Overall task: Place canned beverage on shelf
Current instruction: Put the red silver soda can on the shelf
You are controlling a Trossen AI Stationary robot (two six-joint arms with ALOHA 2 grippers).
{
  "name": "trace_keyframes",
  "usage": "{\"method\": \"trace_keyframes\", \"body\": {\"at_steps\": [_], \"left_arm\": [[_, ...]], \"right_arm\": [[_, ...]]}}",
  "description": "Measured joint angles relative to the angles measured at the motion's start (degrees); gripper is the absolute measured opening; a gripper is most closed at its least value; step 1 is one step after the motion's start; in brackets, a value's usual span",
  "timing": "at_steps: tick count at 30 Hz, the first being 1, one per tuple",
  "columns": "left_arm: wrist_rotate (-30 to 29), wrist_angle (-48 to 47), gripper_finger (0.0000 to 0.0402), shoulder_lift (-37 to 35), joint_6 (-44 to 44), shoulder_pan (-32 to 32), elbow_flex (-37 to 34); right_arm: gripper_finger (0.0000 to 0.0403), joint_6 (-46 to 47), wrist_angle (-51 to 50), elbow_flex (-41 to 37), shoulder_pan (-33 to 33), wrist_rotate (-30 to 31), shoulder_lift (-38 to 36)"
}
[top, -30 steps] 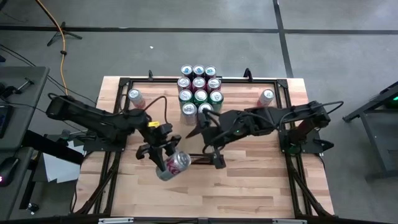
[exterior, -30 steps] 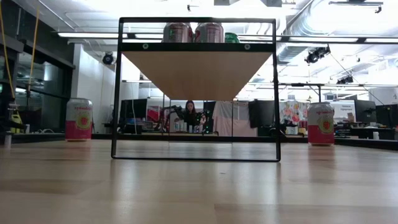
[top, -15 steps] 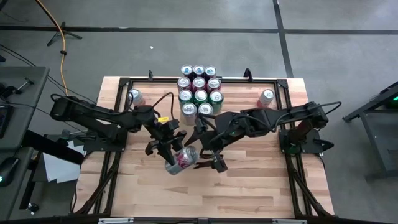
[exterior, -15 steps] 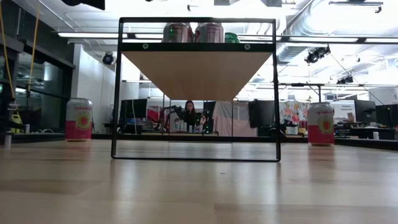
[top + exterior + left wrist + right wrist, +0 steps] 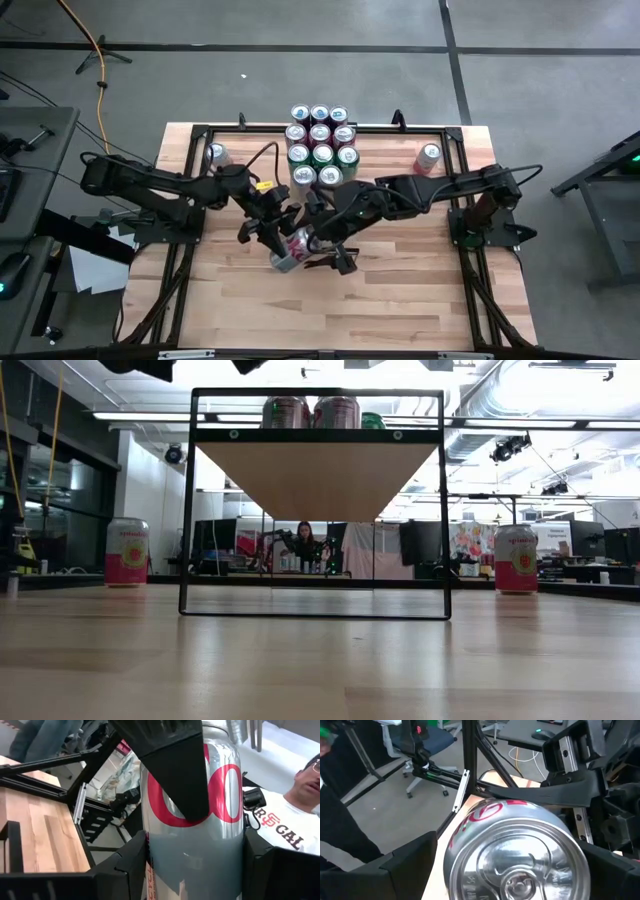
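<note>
Beverage can (image 5: 297,246): silver with red lettering, was clamped between the fingers of the left gripper (image 5: 281,241), tilted, over the middle of the wooden tabletop (image 5: 400,290), just in front of the shelf (image 5: 315,480). Was raised high enough to stay out of the low view, where only dark arm parts showed at the upper edge. Filled the left wrist view, with a dark finger (image 5: 125,867) pressed against each side.

Right gripper (image 5: 326,250): met the same can from the opposite side, fingers spread wide. Flanked the can's lid end, which faced the right wrist camera, pull tab visible. Could not tell whether those fingers touched the metal.

Shelf: pale wood panel in a thin dark frame, stood at the table's far edge. Carried a tight block of cans (image 5: 320,148), dark red and green, in rows of three.

Two pink cans: stood upright on the tabletop, one (image 5: 216,155) left of the shelf, one (image 5: 428,156) right of it, both well apart from the grippers.

Person in a white shirt (image 5: 282,825): was seen beyond the table in the left wrist view.
</note>
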Motion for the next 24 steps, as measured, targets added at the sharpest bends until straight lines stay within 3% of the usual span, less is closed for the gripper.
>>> {"method": "trace_keyframes", "body": {"at_steps": [6,12,14,21,24], "left_arm": [[0.2,0.0,0.0154,0.0,0.0,0.9,0.0],[0.0,-0.3,0.0154,0.0,0.0,0.9,0.0],[0.0,-0.4,0.0154,0.0,-0.1,0.9,0.0],[-0.3,-0.2,0.0271,-0.1,-5.8,1.9,0.1],[0.6,-0.3,0.0295,-0.1,-6.2,2.6,0.1]], "right_arm": [[0.037,0.3,0.0,0.0,-0.4,0.1,0.0],[0.0291,4.1,0.2,0.0,-0.4,0.4,0.0],[0.0283,4.4,0.3,0.0,-0.4,0.4,0.0],[0.0283,5.4,-6.0,-0.1,0.2,-1.8,-1.7],[0.0283,7.6,-10.6,-0.2,1.0,-2.6,-3.7]]}}
